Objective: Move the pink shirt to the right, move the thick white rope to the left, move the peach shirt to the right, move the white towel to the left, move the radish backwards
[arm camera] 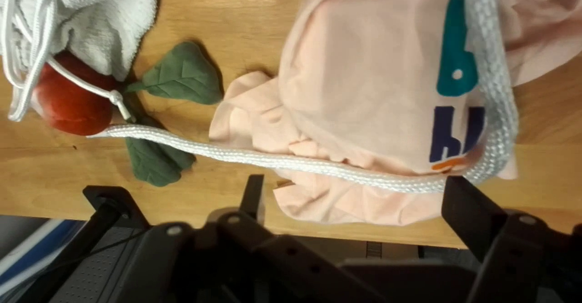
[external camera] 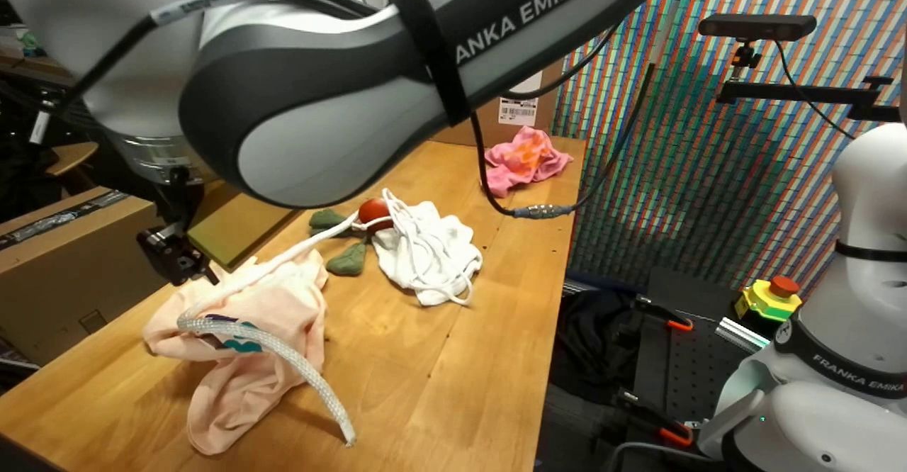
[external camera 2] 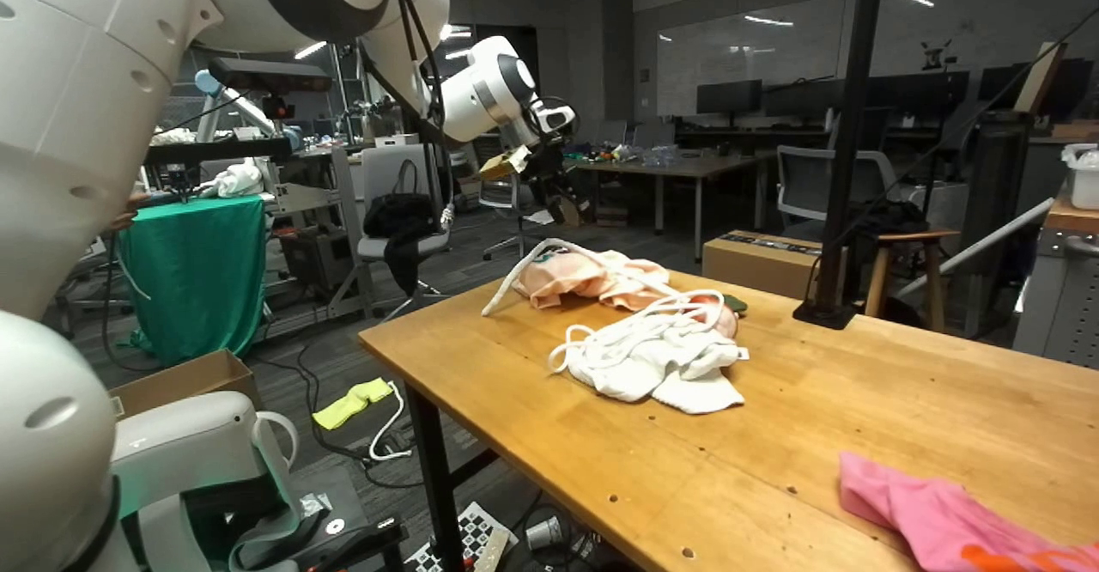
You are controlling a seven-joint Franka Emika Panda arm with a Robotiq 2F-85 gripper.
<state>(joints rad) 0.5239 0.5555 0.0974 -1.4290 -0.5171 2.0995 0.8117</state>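
Observation:
In the wrist view my gripper [arm camera: 354, 184] is open, its fingers wide apart with nothing gripped. Past them the thick white rope [arm camera: 254, 157] runs over the peach shirt [arm camera: 373, 80] and curls around its printed side. In an exterior view the gripper [external camera 2: 568, 204] hangs in the air above the shirt's end of the table. The radish [arm camera: 75, 96] touches the white towel [arm camera: 109, 16], its green leaves spread towards the peach shirt. Bunched beside it, the towel [external camera 2: 652, 362] lies mid-table. The pink shirt [external camera: 528, 160] rests crumpled at the opposite end, partly cut off in an exterior view [external camera 2: 927, 503].
Thin white string [external camera: 425, 245] is heaped on the towel and crosses the radish. A black post [external camera 2: 837, 168] stands on the table's edge, its base [arm camera: 111, 203] left of the fingers in the wrist view. Cardboard boxes [external camera: 78, 266] sit beyond the edge. A cable [external camera: 489, 188] dangles from the arm.

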